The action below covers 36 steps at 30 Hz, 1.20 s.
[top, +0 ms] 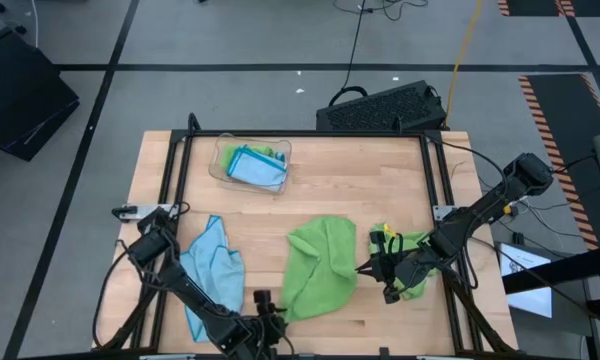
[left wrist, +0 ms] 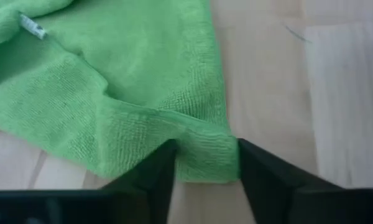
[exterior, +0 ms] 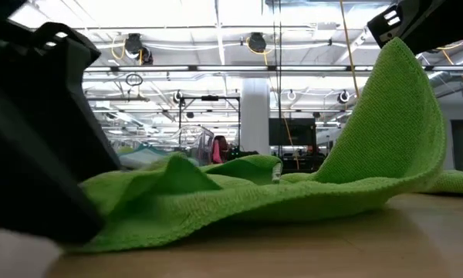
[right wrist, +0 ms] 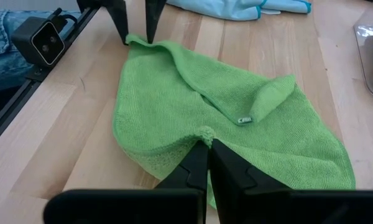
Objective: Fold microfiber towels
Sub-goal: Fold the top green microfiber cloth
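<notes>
Mid-table, near the front edge, we've got a lime green towel [top: 320, 265] with a gripper on each side of it.

Our left gripper [left wrist: 202, 163] sits at the towel's near corner with fingers [left wrist: 150, 177] apart, the corner between them; we can't tell if they're actually pinching it. Our right gripper [right wrist: 206, 152] is clamped on the opposite edge, lifting it into a fold that stands up tall in the low view. The cloth is nubby microfiber with a small white tag [right wrist: 242, 121]. A light blue towel [top: 212, 268] lies crumpled to the left, another green one [top: 405, 262] under the right arm, and a clear plastic tray [top: 220, 160] at the back holds blue cloths. Pale wood plank table [top: 360, 180], grey floor, and bright ceiling lights in the room beyond.
</notes>
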### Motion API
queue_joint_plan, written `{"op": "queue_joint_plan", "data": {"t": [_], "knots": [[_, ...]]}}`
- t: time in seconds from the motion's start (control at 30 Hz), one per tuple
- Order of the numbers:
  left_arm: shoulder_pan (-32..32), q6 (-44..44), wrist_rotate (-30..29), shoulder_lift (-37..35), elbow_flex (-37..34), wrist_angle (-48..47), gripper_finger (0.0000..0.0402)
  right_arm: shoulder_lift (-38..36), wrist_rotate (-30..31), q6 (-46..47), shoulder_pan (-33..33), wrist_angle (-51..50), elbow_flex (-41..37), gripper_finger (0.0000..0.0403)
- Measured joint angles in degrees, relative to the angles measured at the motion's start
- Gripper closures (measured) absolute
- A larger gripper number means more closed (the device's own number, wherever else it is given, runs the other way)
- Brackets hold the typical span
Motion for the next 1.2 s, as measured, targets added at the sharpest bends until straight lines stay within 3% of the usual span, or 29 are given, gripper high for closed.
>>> {"op": "queue_joint_plan", "data": {"t": [0.2,0.5,0.6,0.93,1.2], "knots": [[-0.5,-0.8,-0.7,-1.7,0.0,-4.5,0.0378,0.0,0.0,0.0,0.0,0.0,0.0,0.0399],[-1.5,-14.1,-10.2,-8.6,0.0,-22.0,0.0395,0.0,6.3,-1.5,0.0,-0.2,0.0,0.0399],[-1.5,-16.3,-10.7,-9.6,0.0,-23.3,0.0387,0.0,6.1,-1.5,0.0,-0.2,0.0,0.0399],[-1.9,-18.0,-4.1,-8.6,-2.7,-18.2,0.0320,0.0,5.9,-1.1,0.0,-0.2,0.0,0.0399],[-4.1,-4.9,2.3,-8.6,-3.4,-18.2,0.0255,0.0,6.0,-1.1,0.0,-0.2,0.0,0.0399]]}}
